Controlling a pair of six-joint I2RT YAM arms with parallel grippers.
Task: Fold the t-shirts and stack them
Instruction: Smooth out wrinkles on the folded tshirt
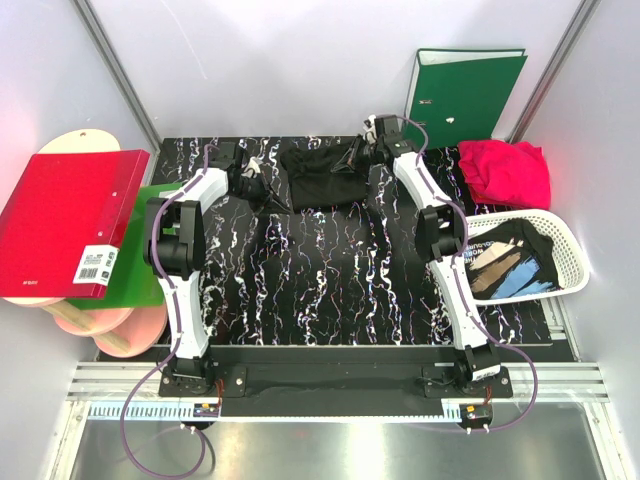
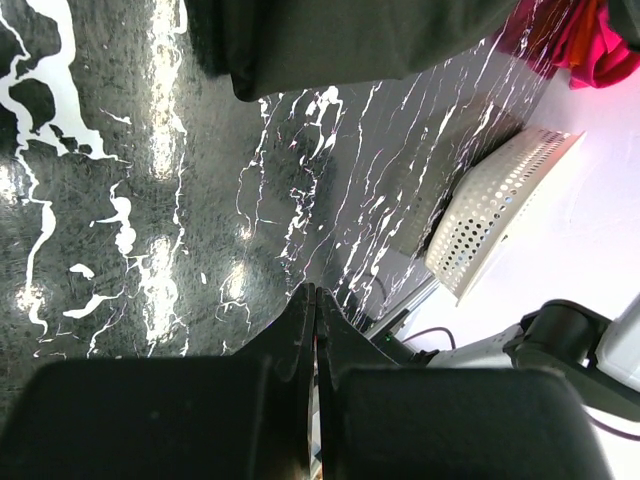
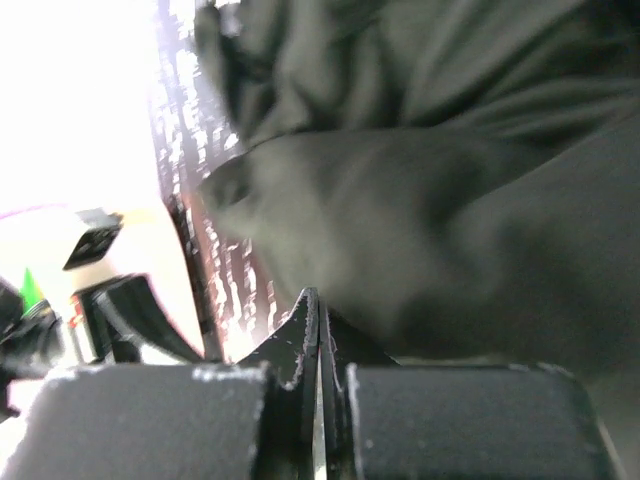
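Note:
A black t-shirt (image 1: 322, 175) lies folded in a small bundle at the back middle of the table. My left gripper (image 1: 263, 186) is just left of it, shut and empty; in the left wrist view its fingertips (image 2: 315, 296) meet above bare tabletop, with the black t-shirt (image 2: 350, 35) ahead. At the bundle's right edge is my right gripper (image 1: 352, 158). Its jaws (image 3: 318, 302) are shut, their tips against the black t-shirt (image 3: 450, 230), with no cloth seen between them. A crimson-pink t-shirt (image 1: 505, 170) lies crumpled at the back right. Another black t-shirt (image 1: 505, 265) with a tan and blue print fills the basket.
A white lattice basket (image 1: 565, 245) stands at the right edge, seen also as the basket (image 2: 500, 205) in the left wrist view. A green binder (image 1: 462, 95) leans on the back wall. A red binder (image 1: 65, 220) lies over a green board (image 1: 140, 255) and wooden boards on the left.

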